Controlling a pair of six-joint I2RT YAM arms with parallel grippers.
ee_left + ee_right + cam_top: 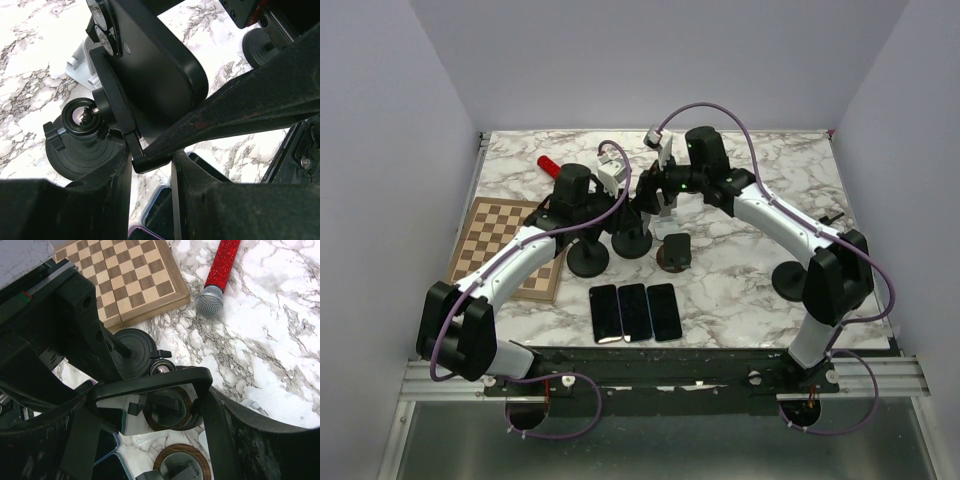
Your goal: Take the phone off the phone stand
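Right wrist view: the right gripper (150, 410) clasps the phone (145, 390) across its width, a finger against each side. Just beneath, the left gripper (151, 172) is clenched on the phone stand (112, 102) at its bottom bracket, and the phone rests against the cradle.

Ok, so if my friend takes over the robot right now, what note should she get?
Left gripper: shut on the stand, at the lower lip of its cradle.
Right gripper: shut on the phone, a finger on each side.
Where: the phone is still in the stand, mid-table.
Done: both grips are set.
Left: lift the phone out and lay it down, maybe by the three phones lying flat at the near edge.
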